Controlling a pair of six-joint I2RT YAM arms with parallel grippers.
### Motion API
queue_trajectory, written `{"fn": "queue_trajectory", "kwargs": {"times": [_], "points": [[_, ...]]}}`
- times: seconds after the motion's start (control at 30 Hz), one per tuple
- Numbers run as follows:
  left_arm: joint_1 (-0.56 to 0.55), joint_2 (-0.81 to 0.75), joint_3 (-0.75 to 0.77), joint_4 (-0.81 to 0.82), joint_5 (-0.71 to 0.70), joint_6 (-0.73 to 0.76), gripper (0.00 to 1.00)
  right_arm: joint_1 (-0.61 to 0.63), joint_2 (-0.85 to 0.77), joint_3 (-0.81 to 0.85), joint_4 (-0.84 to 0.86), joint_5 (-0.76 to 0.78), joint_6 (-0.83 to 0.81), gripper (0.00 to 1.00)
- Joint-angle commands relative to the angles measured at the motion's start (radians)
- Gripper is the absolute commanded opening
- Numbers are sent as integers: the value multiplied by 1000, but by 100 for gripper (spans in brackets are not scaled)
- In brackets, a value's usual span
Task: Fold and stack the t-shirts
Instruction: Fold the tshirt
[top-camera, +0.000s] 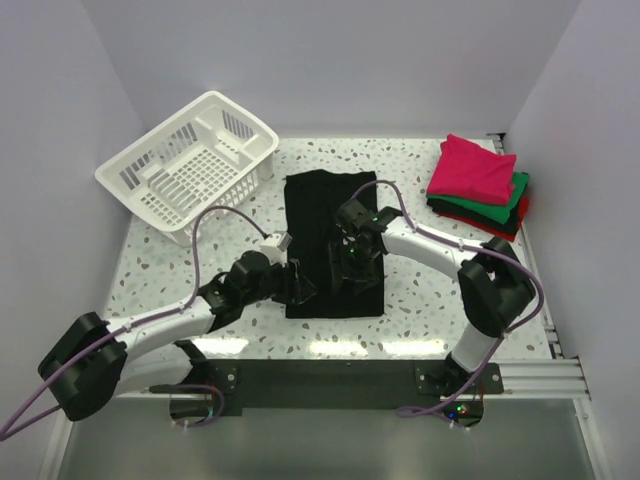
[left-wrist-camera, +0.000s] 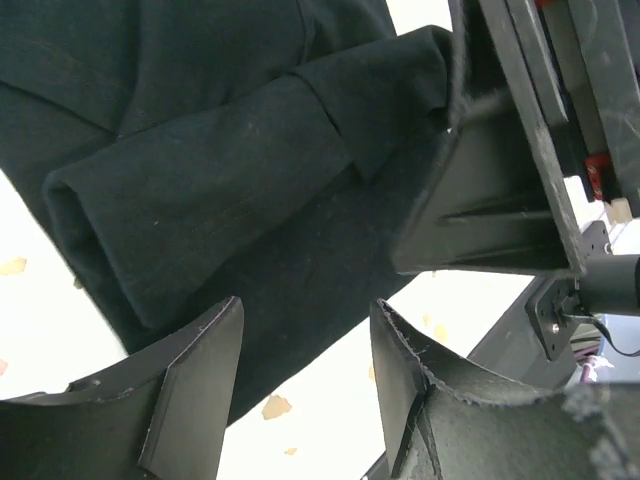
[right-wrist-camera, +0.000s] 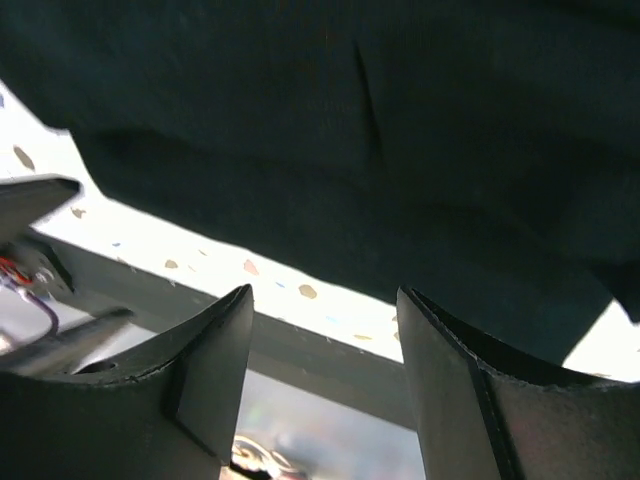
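Note:
A large plain black t-shirt (top-camera: 325, 215) lies folded into a long strip in the middle of the table. My left gripper (top-camera: 300, 283) is open and empty at the strip's near left edge; its wrist view shows a folded sleeve (left-wrist-camera: 190, 190) just beyond the fingers (left-wrist-camera: 205, 370). My right gripper (top-camera: 357, 262) is open and empty over the strip's near right part; the black cloth (right-wrist-camera: 380, 130) fills its wrist view. A stack of folded shirts stands at the back right: magenta-pink (top-camera: 472, 168) on top, green (top-camera: 500, 208), black and red below.
A white slatted plastic basket (top-camera: 190, 165) stands tilted at the back left. The table's near edge runs along a metal rail (top-camera: 340, 378) with both arm bases. White walls close in the sides and back.

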Motion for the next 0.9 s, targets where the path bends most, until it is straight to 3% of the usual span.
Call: {"fn": "queue_trajectory", "kwargs": {"times": [0.0,0.33,0.87], "points": [[-41,29,-29,221,-46,-17,58,2,33,-3,86,31,37,62],[-112,147,-86,303,-40,-6,58,8,108,-4,148,83,59,62],[-153,248,-161,222,-46,64,58,6,150,36,188,265,103,61]]}}
